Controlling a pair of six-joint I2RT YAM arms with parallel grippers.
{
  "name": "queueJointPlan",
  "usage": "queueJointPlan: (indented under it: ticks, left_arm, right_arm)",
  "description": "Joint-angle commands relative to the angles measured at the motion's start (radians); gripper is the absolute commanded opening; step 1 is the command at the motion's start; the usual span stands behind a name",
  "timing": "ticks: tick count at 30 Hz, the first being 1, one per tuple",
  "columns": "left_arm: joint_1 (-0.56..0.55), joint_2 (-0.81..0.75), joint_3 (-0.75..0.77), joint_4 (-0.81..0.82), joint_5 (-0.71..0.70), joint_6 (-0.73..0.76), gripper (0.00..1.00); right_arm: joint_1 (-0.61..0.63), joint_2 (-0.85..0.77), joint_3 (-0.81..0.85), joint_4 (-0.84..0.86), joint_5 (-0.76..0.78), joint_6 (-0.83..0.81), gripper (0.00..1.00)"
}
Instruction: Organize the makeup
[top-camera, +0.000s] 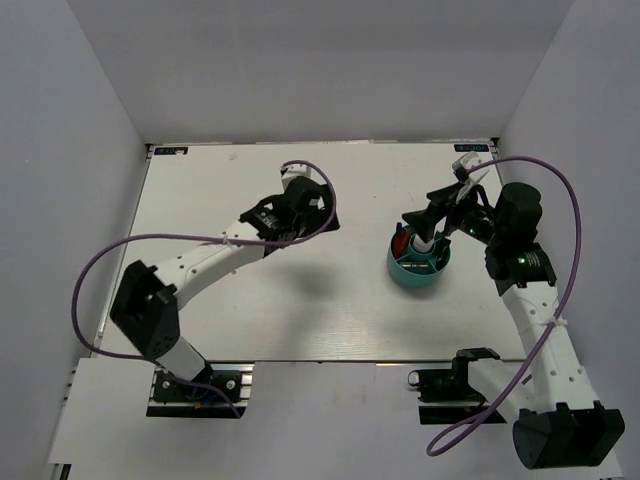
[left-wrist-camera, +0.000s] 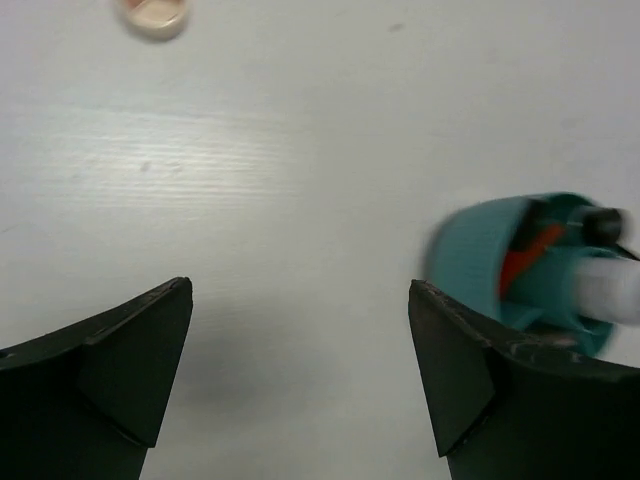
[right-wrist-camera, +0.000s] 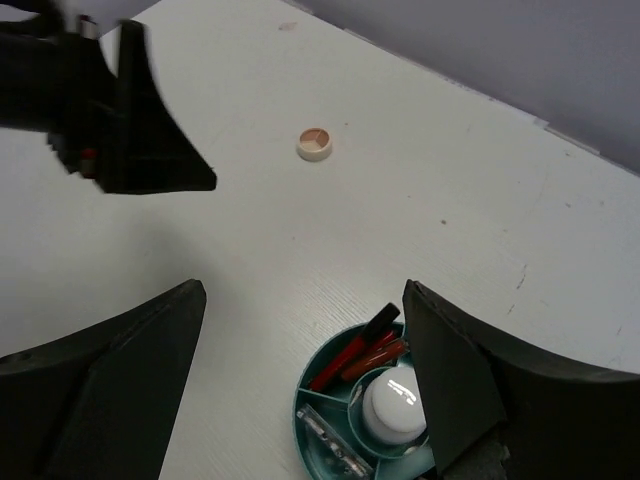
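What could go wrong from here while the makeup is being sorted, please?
The right gripper hangs open just over the tub; lowering could knock the white bottle or tip the tub. The compact lies alone on the table, low and round, so the open left gripper might push it away rather than pinch it.

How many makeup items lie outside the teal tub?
1. The round peach compact lies alone on the table, apart from the teal tub; the left arm may hide others.

Nothing legible anywhere. Small sticker (top-camera: 171, 150) at 11 o'clock and another sticker (top-camera: 472, 149) at 1 o'clock on table (top-camera: 300, 310) edge: print too tiny.
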Motion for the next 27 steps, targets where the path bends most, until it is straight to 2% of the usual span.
queueJointPlan:
  ticks: [1,3,5,6,7,10,13,15,20,27]
  left_arm:
    - [0.101,0.081,0.056,-0.22,0.102,-0.012,0.98]
    - [0.144,0.179,0.146,-0.287,0.1,0.034,0.97]
    - [0.197,0.267,0.243,-0.339,0.087,0.098,0.91]
    - [0.213,0.361,0.359,-0.402,0.08,0.115,0.88]
    - [0.239,0.408,0.42,-0.431,0.081,0.13,0.81]
    - [0.263,0.57,0.631,-0.504,0.086,0.17,0.73]
    - [0.288,0.667,0.72,-0.489,0.112,0.18,0.73]
    - [0.299,0.71,0.729,-0.47,0.113,0.172,0.77]
    - [0.317,0.749,0.735,-0.378,0.133,0.175,0.87]
    - [0.317,0.806,0.806,-0.343,0.138,0.226,0.92]
  right_arm:
    - [0.004,0.063,0.114,-0.068,-0.15,-0.12,0.86]
    - [0.005,0.092,0.142,-0.083,-0.15,-0.134,0.86]
    - [0.007,0.096,0.142,-0.082,-0.147,-0.132,0.86]
    - [0.002,0.097,0.136,-0.078,-0.147,-0.125,0.86]
    - [0.005,0.096,0.132,-0.072,-0.148,-0.117,0.86]
    - [0.007,0.082,0.109,-0.059,-0.142,-0.103,0.86]
    - [0.001,0.07,0.083,-0.043,-0.131,-0.099,0.86]
    - [0.001,0.062,0.075,-0.04,-0.121,-0.099,0.86]
    - [-0.002,0.051,0.04,-0.017,-0.108,-0.102,0.86]
    - [-0.002,0.068,0.018,0.021,-0.104,-0.09,0.87]
